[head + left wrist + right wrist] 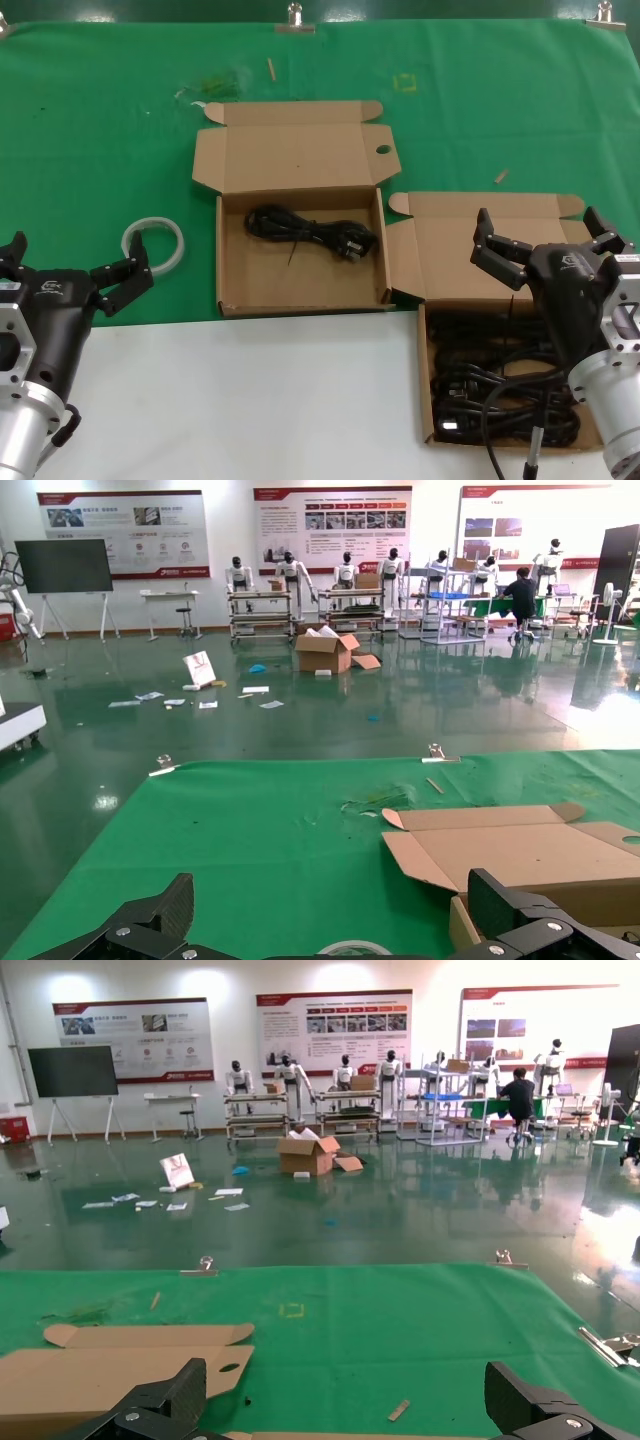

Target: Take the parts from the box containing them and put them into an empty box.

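Hidden in part behind the right arm: the near box, low on the right of the head view, full of tangled black cables whose separate bundles cannot be counted. Cut off at the picture's lower edge: both arms' bodies. Open wide over that box's raised lid, holding nothing: the right claw, fingers spread apart. Seen from its own wrist only as two dark fingertips with a broad gap between, green cloth beyond.

Farther back, near the middle: the second box, lid folded open with a small round hole, one coiled cable lying across its floor toward the back. Boxes set just beside each other, corner to corner, the near one's lid flap touching or nearly touching the other's side; which, hard to tell.

Low on the left, well apart from both boxes: the left claw, also open and empty, one finger showing clearly in the head view, the other mostly out of frame. Just beside that finger: a white tape ring flat on the cloth.

Under the near box and the arms: bare white desk. On the far cloth: small scraps, three metal clips at the back edge. Beyond the desk in the wrist views: a glossy hall floor with scattered papers, an open carton, racks, wall posters.
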